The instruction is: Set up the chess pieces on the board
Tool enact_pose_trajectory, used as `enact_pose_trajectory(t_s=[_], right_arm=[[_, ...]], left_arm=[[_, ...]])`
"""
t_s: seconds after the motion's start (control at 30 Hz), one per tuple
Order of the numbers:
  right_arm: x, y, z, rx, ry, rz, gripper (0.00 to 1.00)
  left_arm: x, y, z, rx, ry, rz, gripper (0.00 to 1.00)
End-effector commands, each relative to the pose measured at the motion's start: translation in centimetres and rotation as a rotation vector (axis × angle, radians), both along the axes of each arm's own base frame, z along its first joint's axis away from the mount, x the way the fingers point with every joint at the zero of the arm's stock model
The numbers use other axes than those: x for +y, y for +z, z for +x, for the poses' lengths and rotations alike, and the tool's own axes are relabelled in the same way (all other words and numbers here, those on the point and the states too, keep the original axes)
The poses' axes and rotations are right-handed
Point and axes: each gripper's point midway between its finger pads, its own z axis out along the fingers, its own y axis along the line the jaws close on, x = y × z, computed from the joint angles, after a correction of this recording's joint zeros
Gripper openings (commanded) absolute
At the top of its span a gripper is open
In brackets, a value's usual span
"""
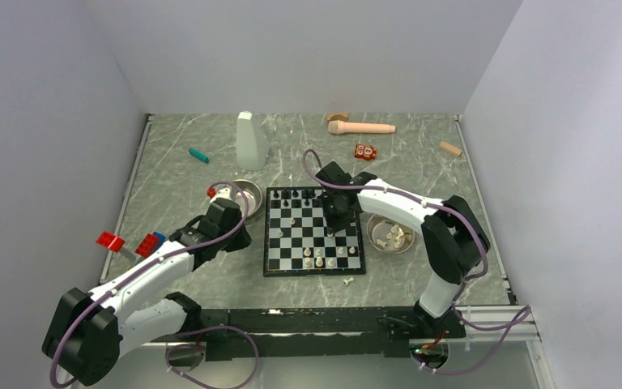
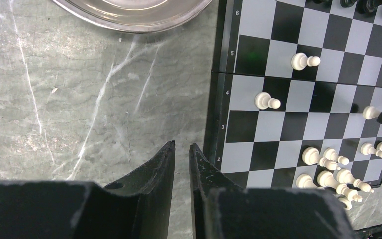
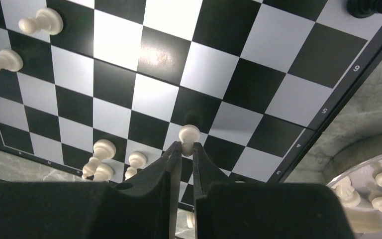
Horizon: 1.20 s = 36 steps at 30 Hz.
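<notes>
Item one: a white pawn [image 3: 189, 133] sits pinched between the tips of my right gripper [image 3: 185, 145], over the squares toward 3 o'clock of the board's centre. I cannot tell whether its base touches the square.

Item two: the board [image 1: 293, 243] lies at mid-table. Black pieces [image 1: 296, 194] line its 12 o'clock edge. White pieces [image 1: 324, 258] cluster along its 6 o'clock rows, and two more pawns stand apart toward 9 o'clock.

Item three: one white piece [image 1: 348, 281] lies off the board on the table [image 1: 421, 170], at 5 o'clock.

Item four: a steel bowl [image 1: 387, 251] at the board's 3 o'clock holds further white pieces. A second bowl [image 1: 251, 186] sits at 10 o'clock.

Item five: my left gripper [image 2: 181, 147] hangs over bare table at the board's 9 o'clock edge, jaws a narrow slit apart, grasping nothing.
</notes>
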Motion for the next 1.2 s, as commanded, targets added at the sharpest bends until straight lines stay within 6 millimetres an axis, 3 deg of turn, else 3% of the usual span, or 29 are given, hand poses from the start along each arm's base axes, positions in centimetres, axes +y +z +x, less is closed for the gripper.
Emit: enact_pose_trajectory(t_s=[0.0,0.37,0.63,1.17], right_arm=[[-0.2,1.6,-1.3,-0.001,0.040,0.023,0.16],[0.1,1.1,-3.6,0.051,0.101,0.027,0.16],[0.1,0.9,-4.6,0.075,0.123,0.015,0.16],[0.0,0.3,-5.5,0.094,0.139,-0.006,0.16]], left_arm=[[-0.2,0.2,0.3,-0.014,-0.003,-0.015,0.22],[-0.2,0.1,0.2,-0.012,-0.002,-0.015,0.22],[0.0,0.0,0.2,-0.008,0.008,-0.006,0.20],[0.4,0.2,0.1,-0.016,0.031,-0.004,0.26]])
